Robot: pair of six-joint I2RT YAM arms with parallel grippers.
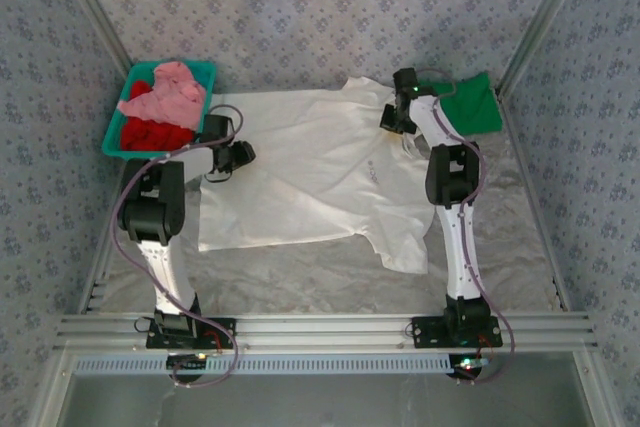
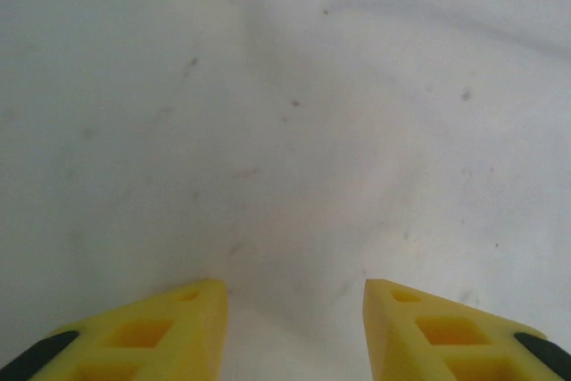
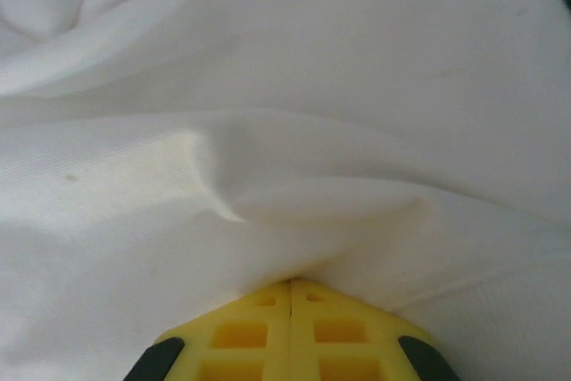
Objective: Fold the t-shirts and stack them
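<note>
**STATUS: T-SHIRT LAYOUT & GRIPPER STATES**

1. Workpiece pos. The cream-white t-shirt (image 1: 320,177) lies spread flat at ctr of the table (image 1: 300,282), collar toward the right arm, hem toward the left arm. A small chest mark shows near its middle. One sleeve reaches toward the near right, beside the right arm.

2. Other items. The green t-shirt (image 1: 472,102) lies at the far right corner, just beside the cream-white one. The teal bin (image 1: 113,127) sits at far left w/ the pink t-shirt (image 1: 165,95) on top of the red t-shirt (image 1: 150,135).

3. Left gripper (image 1: 240,155) (image 2: 294,310): positioned at the left edge of the cream-white t-shirt. Wrist view: yellow fingers (image 2: 178,327) stand apart over white cloth, nothing between them.

4. Right gripper (image 1: 392,117) (image 3: 292,296): positioned at the far right shoulder area of the same shirt. Wrist view: fingers pressed together, clamped on a gathered fold of white cloth; creases fan out from the tips.
</note>
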